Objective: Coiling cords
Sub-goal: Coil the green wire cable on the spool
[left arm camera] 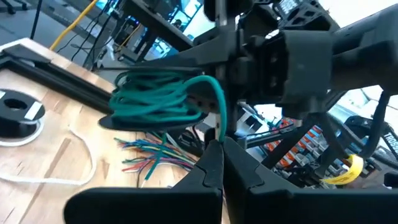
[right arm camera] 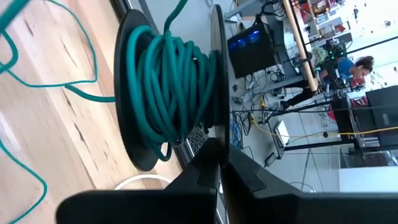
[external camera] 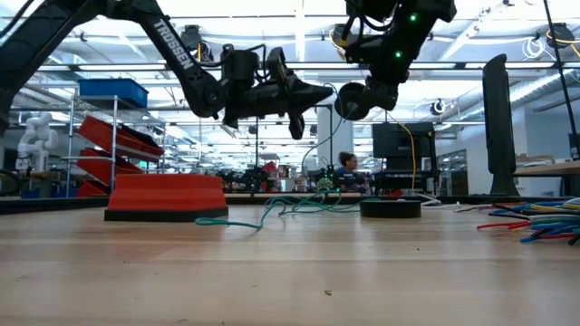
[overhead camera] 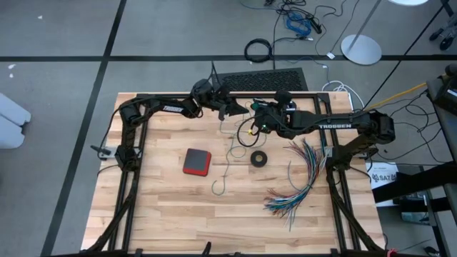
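The teal-green cord is partly wound on a black spool, held in the air over the far middle of the table. My right gripper is shut on the spool. My left gripper, level and just left of the spool, is shut on a strand of this cord. The cord's loose end lies slack on the table. The white cord lies on the wood, near a round black-and-white piece. My left gripper pinches a single strand of the teal cord between its two fingertips, coming level from the table's left. The strand runs from the fingertips to the coil on the spool, clear of the table. My right gripper pinches the rim of one spool flange between its two fingers, slanting down from the table's right side. The spool is lifted clear of the table, and the cord's unwound part drops from it to the wood.
A red block lies left of centre and a small black ring at the centre. A fanned bundle of multicoloured wires covers the right part. A black grille lies along the far edge.
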Robot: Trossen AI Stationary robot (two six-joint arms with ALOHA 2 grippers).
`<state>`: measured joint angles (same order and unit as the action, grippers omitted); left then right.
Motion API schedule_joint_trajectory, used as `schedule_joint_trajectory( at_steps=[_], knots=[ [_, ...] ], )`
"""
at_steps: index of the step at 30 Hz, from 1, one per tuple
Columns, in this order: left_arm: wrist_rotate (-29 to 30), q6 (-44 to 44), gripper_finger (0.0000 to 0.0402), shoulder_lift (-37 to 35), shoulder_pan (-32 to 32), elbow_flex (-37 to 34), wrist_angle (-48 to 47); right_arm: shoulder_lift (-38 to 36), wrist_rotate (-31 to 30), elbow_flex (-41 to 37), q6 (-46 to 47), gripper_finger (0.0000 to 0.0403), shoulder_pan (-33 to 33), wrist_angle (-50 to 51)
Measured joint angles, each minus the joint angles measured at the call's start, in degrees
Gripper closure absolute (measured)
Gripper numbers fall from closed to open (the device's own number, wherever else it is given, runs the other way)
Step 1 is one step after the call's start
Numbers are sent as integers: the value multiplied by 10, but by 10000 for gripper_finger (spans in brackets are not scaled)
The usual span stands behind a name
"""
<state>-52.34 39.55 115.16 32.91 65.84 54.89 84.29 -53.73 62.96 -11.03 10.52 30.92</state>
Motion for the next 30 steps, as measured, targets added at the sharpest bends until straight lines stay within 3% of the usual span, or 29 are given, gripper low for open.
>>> schedule_joint_trajectory(
  at_steps=[13,30],
  knots=[
    [32,-28,402,-2,-34,0,-14,13,-2,0,-1,403,4,-97],
    [125,-100,402,-1,-42,0,-79,40,32,0,32,403,12,-202]
  ],
)
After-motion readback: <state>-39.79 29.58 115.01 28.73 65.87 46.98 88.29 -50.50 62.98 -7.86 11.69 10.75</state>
